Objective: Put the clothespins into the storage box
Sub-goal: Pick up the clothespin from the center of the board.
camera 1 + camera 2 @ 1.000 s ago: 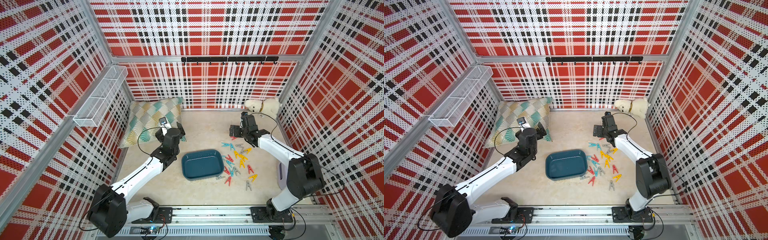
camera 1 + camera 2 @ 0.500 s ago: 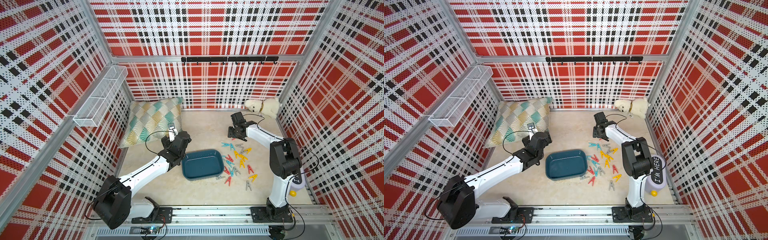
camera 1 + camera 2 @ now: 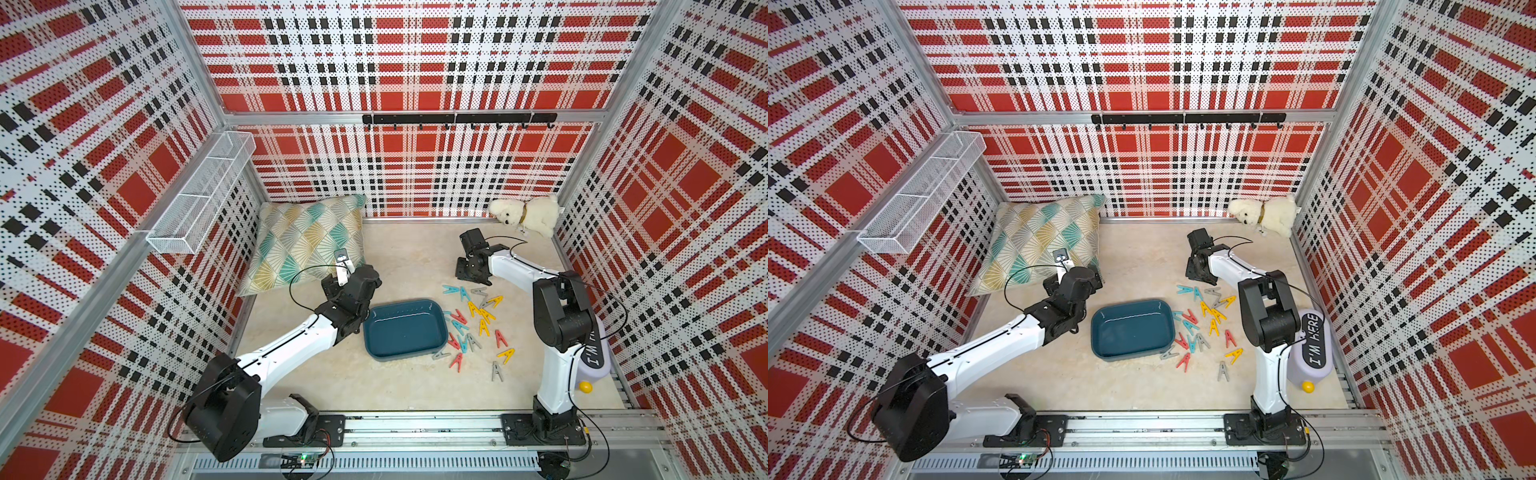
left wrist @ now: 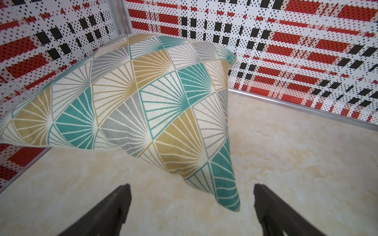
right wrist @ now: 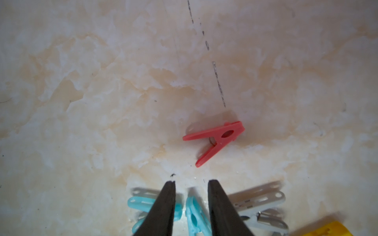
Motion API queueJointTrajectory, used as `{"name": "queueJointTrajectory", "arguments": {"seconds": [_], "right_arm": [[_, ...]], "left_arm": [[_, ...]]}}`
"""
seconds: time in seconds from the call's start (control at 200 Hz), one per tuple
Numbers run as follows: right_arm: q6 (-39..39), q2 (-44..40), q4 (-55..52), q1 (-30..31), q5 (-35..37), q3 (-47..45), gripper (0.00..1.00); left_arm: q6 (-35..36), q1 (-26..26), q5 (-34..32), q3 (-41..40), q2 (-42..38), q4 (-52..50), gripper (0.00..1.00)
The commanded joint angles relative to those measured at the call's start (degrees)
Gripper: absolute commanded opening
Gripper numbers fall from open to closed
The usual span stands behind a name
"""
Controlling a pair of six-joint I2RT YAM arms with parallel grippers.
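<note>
Several clothespins [image 3: 472, 308] in red, yellow, light blue and grey lie loose on the floor right of the storage box [image 3: 405, 330], a dark teal tray with nothing in it. My right gripper [image 3: 467, 276] points down at the far end of the pile. In the right wrist view its jaws [image 5: 192, 181] stand narrow around a light blue clothespin [image 5: 194, 212], with a sliver of floor on one side. A red clothespin [image 5: 216, 139] lies just beyond the tips. My left gripper [image 4: 191, 186] is open and holds nothing, over the floor by the pillow's corner, left of the box.
A patterned pillow [image 3: 307, 241] leans in the far left corner, and a white plush dog [image 3: 525, 214] lies in the far right corner. A white wire basket [image 3: 199, 195] hangs on the left wall. A pale container [image 3: 1312, 340] with a yellow ball [image 3: 1307, 386] stands behind the right arm.
The right gripper's jaws have closed in from wide to narrow over the far end of the pile, and its arm has folded upright. The left gripper has dipped a little by the pillow's corner.
</note>
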Motion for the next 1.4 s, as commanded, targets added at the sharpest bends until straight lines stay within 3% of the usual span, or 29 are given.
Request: {"name": "queueJointTrajectory", "arguments": {"seconds": [0.0, 0.867, 1.393], "right_arm": [[0.11, 1.42, 0.99, -0.84, -0.14, -0.6, 0.33], [-0.71, 6.01, 1.34, -1.95, -1.02, 1.07, 0.32], [-1.46, 6.62, 2.63, -3.74, -0.98, -0.39, 0.24]], "left_arm": [[-0.64, 0.01, -0.07, 0.0, -0.93, 0.26, 0.99], [-0.73, 0.03, 0.4, 0.57, -1.18, 0.87, 0.99], [-1.35, 0.03, 2.24, 1.1, -1.57, 1.14, 0.99]]}}
